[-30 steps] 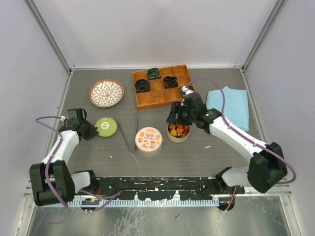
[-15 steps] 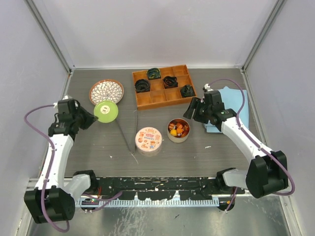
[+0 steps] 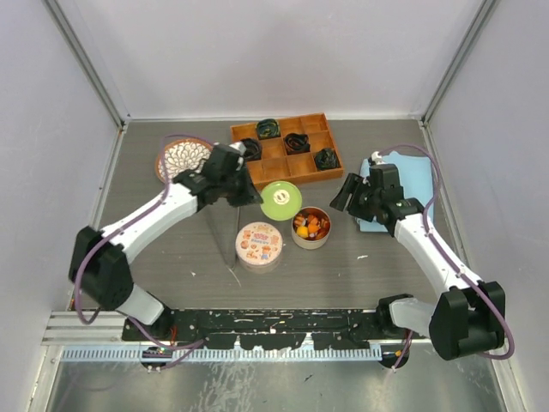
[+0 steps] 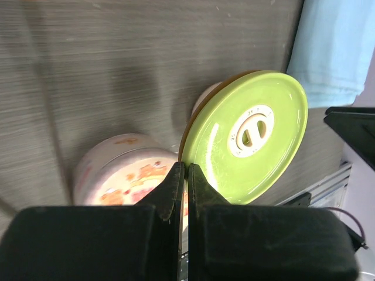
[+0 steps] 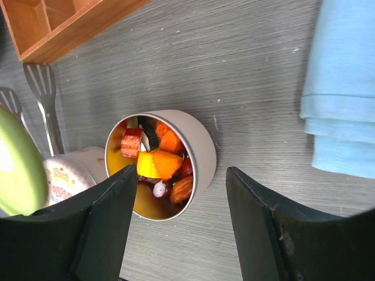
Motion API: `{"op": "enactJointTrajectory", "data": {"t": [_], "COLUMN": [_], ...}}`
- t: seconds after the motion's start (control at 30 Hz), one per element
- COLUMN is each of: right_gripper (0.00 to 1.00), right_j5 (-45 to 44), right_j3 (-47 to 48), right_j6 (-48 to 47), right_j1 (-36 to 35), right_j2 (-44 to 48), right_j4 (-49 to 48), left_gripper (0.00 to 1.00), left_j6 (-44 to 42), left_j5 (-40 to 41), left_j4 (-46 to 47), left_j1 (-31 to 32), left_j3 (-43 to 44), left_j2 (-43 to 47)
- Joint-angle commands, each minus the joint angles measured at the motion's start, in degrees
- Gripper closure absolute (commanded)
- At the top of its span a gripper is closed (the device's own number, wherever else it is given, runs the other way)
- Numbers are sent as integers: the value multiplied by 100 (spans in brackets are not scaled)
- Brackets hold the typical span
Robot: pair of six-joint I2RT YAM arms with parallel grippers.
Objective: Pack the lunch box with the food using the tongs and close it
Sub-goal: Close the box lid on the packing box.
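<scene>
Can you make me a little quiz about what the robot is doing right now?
1. True or false: the left fingers pinch the edge of the lid.
2. Where is the food? A: in the tray. B: in the tin. C: on the cloth.
3. Fill in: the right fingers stand ____, with nothing held between them.

Key: 1 true. 2 B. 3 open.
</scene>
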State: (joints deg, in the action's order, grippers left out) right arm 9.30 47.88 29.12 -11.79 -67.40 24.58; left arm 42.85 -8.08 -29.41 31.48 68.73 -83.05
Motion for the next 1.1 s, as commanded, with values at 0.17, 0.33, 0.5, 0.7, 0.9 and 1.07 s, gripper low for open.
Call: {"op": "enactJointTrajectory", "data": {"t": [0.17, 0.33, 0.5, 0.7, 0.9, 1.07], "right_gripper": [32, 32, 32, 32, 32, 32], "right_j5": [10, 464, 1106, 1596, 1645, 1527], "right_j3": [-243, -362, -500, -535, -475, -425], "right_j6": [350, 407, 457, 459, 380, 287], "right_j1": [390, 389, 390, 389, 388, 387], "right_j2": [722, 645, 289, -184, -645, -993], "right_j4": [-76, -120, -303, -503, -553, -565], "left_gripper": [100, 100, 100, 100, 100, 100], "left_j6": [-30, -40, -23, -19, -57, -101], "left_j5": [-4, -35, -76, -156, -152, -178], "left_j4": [602, 664, 730, 805, 858, 816], "left_j1": [946, 1175, 1240, 1288, 1294, 1309], "left_j3": [1052, 1215, 1181, 1151, 1139, 1154], "left_j2": [-1392, -1778, -1987, -2132, -2287, -2383]}}
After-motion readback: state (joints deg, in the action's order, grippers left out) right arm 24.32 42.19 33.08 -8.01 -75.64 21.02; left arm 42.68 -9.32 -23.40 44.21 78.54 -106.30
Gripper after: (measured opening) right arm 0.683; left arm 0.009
